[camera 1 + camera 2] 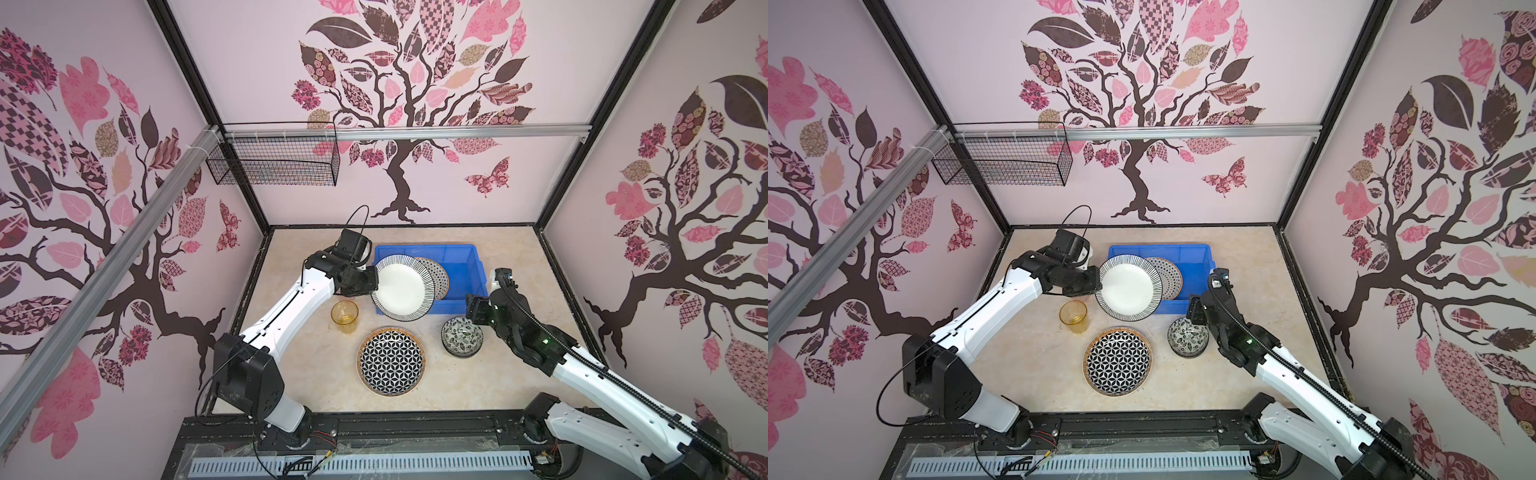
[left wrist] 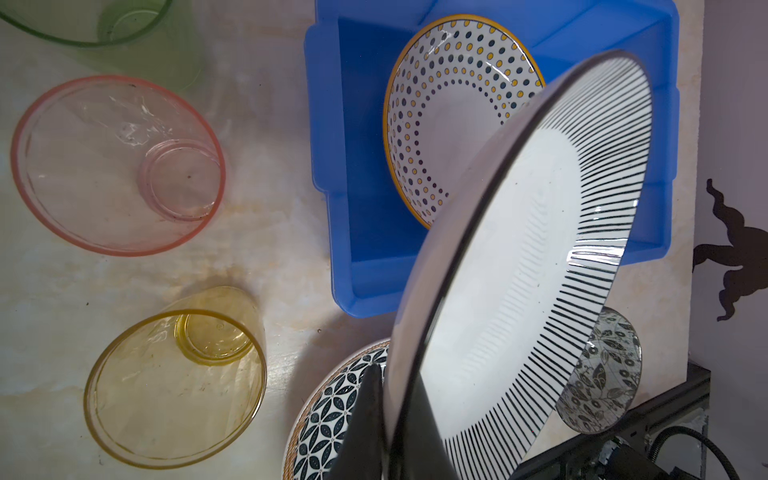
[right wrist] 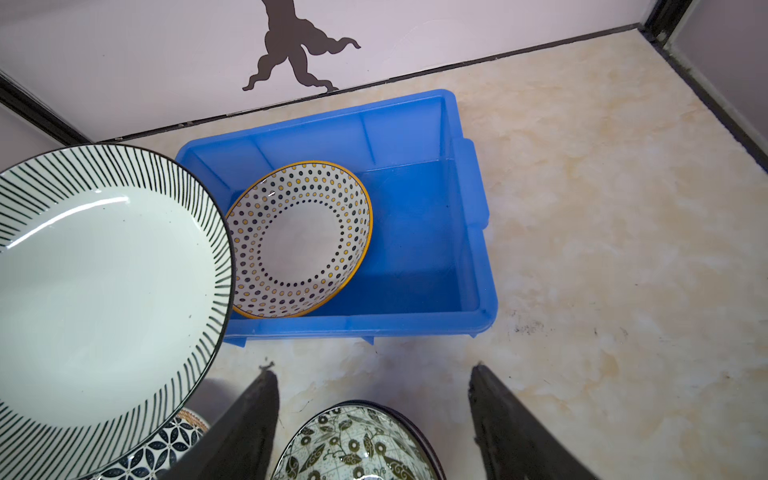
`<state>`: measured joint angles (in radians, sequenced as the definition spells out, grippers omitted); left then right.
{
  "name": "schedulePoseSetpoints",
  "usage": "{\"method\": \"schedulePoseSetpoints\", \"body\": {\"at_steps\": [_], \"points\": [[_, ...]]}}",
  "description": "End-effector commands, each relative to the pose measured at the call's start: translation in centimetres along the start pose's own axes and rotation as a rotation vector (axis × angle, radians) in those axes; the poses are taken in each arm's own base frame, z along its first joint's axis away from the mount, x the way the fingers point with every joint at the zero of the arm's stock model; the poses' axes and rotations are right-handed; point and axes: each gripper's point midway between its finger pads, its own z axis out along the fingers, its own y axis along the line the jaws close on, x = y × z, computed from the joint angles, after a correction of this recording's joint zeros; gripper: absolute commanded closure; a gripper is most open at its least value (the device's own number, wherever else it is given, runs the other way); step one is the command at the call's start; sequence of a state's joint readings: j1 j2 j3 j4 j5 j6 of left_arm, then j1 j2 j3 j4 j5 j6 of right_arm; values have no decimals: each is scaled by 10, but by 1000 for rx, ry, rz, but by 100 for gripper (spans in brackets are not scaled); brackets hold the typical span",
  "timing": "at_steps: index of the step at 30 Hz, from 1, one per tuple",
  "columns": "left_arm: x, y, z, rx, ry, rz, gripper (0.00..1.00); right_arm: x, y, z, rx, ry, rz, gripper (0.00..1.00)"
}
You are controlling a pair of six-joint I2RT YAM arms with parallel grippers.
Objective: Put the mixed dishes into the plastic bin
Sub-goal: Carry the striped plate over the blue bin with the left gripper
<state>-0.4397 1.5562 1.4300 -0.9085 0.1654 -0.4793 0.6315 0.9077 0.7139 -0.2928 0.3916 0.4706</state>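
One striped plate (image 1: pixel 402 289) is hanging over the blue bin (image 1: pixel 461 257), pinched in the left gripper (image 1: pixel 374 282); the right gripper (image 3: pixel 372 374) is hovering open by the floral bowl (image 3: pixel 357 444)

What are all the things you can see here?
plastic bin: one, blue, back of the table.
dotted plate: one, white with dots, inside the bin.
striped plate: one, black-striped white, tilted over the bin's edge.
geometric plate: one, black-and-white, on the table.
floral bowl: one seen, black-and-white, beside that plate.
amber tumbler: one, amber, left of the bin.
pink tumbler: one, pink, near the amber one.
green tumbler: one, green, next to the pink.
wire basket: one, black, on the back wall.
left tool: one, black, shut on the striped plate.
right tool: one, black, open over the floral bowl.
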Motion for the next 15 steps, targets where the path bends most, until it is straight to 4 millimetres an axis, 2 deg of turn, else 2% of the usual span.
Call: {"method": "schedulePoseSetpoints", "body": {"at_steps": [1,15], "points": [[-49,-36,-30,129,-169,44,100,-17,3,-11,-14,-32,12,25],[-72,-35,-11,102,-181,53,100,-23,-7,-13,4,-65,19,25]]}}
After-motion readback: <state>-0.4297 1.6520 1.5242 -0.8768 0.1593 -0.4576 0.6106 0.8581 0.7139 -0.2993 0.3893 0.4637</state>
